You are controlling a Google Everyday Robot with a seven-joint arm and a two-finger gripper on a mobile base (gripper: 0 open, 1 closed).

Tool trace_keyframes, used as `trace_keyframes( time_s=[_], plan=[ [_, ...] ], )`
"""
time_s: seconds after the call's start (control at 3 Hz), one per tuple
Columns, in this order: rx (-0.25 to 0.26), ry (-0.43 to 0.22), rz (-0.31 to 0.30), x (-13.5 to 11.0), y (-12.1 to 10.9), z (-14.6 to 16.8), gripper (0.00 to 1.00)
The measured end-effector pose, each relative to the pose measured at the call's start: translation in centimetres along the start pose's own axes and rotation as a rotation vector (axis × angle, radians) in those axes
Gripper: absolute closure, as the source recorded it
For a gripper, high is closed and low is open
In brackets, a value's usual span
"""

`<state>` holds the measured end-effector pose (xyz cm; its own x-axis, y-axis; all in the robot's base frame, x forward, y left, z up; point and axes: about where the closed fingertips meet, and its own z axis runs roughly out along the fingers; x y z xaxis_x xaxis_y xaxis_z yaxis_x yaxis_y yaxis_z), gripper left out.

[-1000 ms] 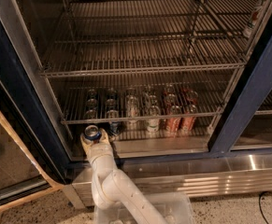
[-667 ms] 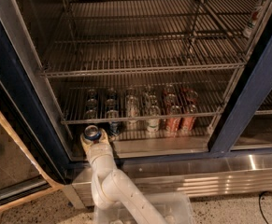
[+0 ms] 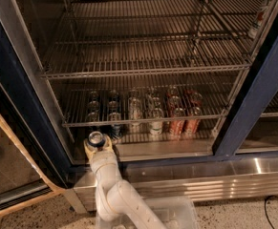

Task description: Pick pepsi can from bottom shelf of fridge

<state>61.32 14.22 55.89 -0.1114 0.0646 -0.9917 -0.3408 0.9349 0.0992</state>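
Observation:
The fridge (image 3: 253, 99) stands open, with a dark blue frame and wire racks. My gripper (image 3: 96, 141) is at the left front of the bottom shelf (image 3: 172, 149), just in front of its pale steel strip. Its cream fingers (image 3: 87, 147) are closed around the pepsi can (image 3: 96, 138), which stands upright with its silver top facing the camera and a little blue showing. My white arm (image 3: 114, 194) rises to it from below. Another dark blue can (image 3: 115, 129) stands just behind the gripper.
Rows of cans stand on the wire rack behind: dark ones on the left (image 3: 93, 109), white-and-green ones in the middle (image 3: 155, 120), red ones on the right (image 3: 177, 122). The glass door (image 3: 14, 175) hangs open at left. A ribbed steel base panel (image 3: 215, 180) runs below.

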Motion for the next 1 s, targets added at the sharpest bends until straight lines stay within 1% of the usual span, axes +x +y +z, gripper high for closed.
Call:
trace_keyframes(
  time_s=[0.33,0.67,1.0],
  plan=[
    [0.018,-0.059,0.042,-0.5,-0.2,-3.1,1.00],
    [0.078,-0.117,0.030,-1.2,-0.3,-6.8,1.00],
    [0.144,-0.174,0.007,-2.3,-0.9,-10.0,1.00]
  ],
)
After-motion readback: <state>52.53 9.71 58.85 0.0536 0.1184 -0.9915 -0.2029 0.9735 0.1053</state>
